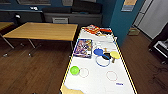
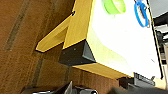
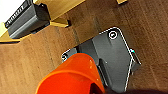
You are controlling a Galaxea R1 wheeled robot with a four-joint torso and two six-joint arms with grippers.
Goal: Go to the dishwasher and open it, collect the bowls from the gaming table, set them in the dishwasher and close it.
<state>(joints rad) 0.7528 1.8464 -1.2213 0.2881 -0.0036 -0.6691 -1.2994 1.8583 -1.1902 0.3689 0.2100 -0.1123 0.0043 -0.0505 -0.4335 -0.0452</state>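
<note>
Right gripper's hold cannot be told; an orange cup (image 3: 72, 77) hides it. Green bowl (image 1: 74, 70) near the white surface's (image 1: 100, 82) left edge, beside blurry rings.

Soft, blurry frames throughout: the gaming table (image 1: 100, 80) top glares bright white while the surrounding wooden floor (image 1: 35, 70) sits dim.

Bare white stretch of gaming table (image 1: 100, 83) near edge, green bowl (image 1: 74, 70) beside.
</note>
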